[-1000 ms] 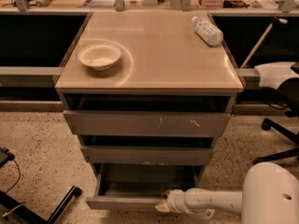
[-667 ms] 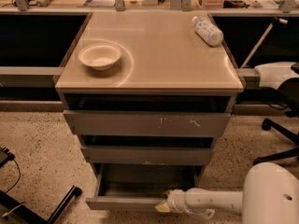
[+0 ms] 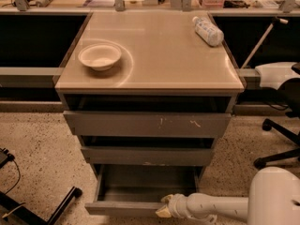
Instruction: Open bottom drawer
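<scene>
The bottom drawer (image 3: 123,207) is the lowest of three grey handleless drawers in the cabinet. It stands pulled out, and its shallow grey box interior shows. My white arm reaches in from the lower right. The gripper (image 3: 164,207) sits at the right part of the drawer's front edge, touching or just over it. Above it are the mid-sized drawer front (image 3: 145,155) and the largest front with white scratches (image 3: 147,124).
A white bowl (image 3: 99,56) and a lying plastic bottle (image 3: 207,30) rest on the cabinet top (image 3: 154,55). An office chair base (image 3: 279,139) stands on the floor at right. Black stand legs (image 3: 47,209) lie at lower left.
</scene>
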Tool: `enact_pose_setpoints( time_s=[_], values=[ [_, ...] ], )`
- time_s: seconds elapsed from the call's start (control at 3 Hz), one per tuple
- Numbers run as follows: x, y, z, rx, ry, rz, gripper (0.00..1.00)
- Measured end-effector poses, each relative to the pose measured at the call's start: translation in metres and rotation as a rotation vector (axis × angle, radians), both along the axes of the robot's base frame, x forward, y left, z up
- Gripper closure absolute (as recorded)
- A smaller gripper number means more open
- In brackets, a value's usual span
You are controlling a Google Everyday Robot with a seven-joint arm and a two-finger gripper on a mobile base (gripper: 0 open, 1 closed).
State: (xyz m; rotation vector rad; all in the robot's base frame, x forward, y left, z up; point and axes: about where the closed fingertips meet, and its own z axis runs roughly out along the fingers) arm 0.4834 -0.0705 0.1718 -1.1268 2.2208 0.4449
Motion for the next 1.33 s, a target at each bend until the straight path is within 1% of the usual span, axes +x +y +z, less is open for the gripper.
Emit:
enact_pose_setpoints(
  time_s=[0.33,0.67,1.0,1.33],
  values=[
    [-0.023,0.001,-0.004,0.027,0.028,0.009,1.0],
    [-0.023,0.001,0.0,0.028,0.028,0.009,1.0],
    [-0.049,0.004,-0.003,0.05,0.068,0.054,1.0],
    [-0.049,0.004,-0.001,0.05,0.068,0.054,1.0]
  ],
)
